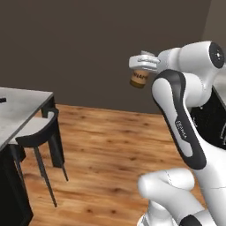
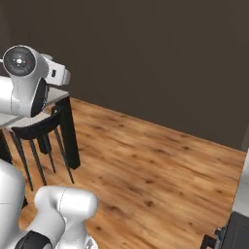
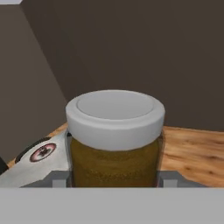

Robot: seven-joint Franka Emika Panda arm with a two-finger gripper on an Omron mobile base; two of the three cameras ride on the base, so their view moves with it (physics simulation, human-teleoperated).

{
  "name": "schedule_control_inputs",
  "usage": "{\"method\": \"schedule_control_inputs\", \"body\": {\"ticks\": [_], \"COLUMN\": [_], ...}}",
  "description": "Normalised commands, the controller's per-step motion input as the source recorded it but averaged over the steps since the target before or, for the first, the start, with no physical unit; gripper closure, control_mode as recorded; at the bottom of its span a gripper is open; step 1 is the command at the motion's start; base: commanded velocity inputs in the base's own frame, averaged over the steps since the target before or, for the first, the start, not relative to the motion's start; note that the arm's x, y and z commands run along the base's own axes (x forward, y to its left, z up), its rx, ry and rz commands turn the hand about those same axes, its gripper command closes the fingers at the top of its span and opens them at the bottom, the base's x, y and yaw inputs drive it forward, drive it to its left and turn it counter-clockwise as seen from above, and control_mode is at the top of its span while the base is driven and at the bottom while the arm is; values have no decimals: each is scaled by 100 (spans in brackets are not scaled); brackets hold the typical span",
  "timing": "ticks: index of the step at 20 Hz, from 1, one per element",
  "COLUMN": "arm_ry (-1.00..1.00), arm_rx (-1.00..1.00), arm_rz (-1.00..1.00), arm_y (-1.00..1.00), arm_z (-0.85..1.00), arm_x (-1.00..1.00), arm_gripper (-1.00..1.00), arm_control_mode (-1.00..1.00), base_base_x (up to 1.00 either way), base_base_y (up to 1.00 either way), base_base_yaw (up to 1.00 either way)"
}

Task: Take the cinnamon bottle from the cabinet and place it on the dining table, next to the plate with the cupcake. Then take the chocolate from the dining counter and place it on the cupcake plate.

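Note:
The cinnamon bottle (image 1: 139, 78), an amber jar with an orange-tan label, hangs tilted high in the air with my gripper (image 1: 141, 70) shut on it. The hand view looks at it close up: the cinnamon bottle (image 3: 114, 148) with its pale lid stands between the two jaws of the gripper (image 3: 114, 180). At the left lies a corner of the marble dining table (image 1: 22, 106), well left of and lower than the jar, and it shows behind my arm in the right base view as the dining table (image 2: 59, 95). The cabinet and chocolate are out of view.
A black chair (image 1: 42, 132) stands tucked at the table's corner, the same chair (image 2: 39, 127) showing from the right. Open wooden floor (image 1: 110, 145) stretches between the table and my base. A dark wall (image 1: 88, 48) closes the back. A black unit (image 1: 216, 119) stands at the right.

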Motion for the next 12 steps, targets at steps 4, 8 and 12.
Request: {"method": "schedule_control_inputs", "body": {"ticks": [4,8,12], "arm_ry": [0,0,0], "arm_rx": [0,0,0], "arm_rz": [0,0,0], "arm_y": [0,0,0], "arm_z": [0,0,0], "arm_x": [0,0,0], "arm_gripper": [100,100,100], "arm_control_mode": [100,100,100], "base_base_x": [78,72,60], "base_base_y": [-87,-84,-77], "base_base_yaw": [10,11,12]}}
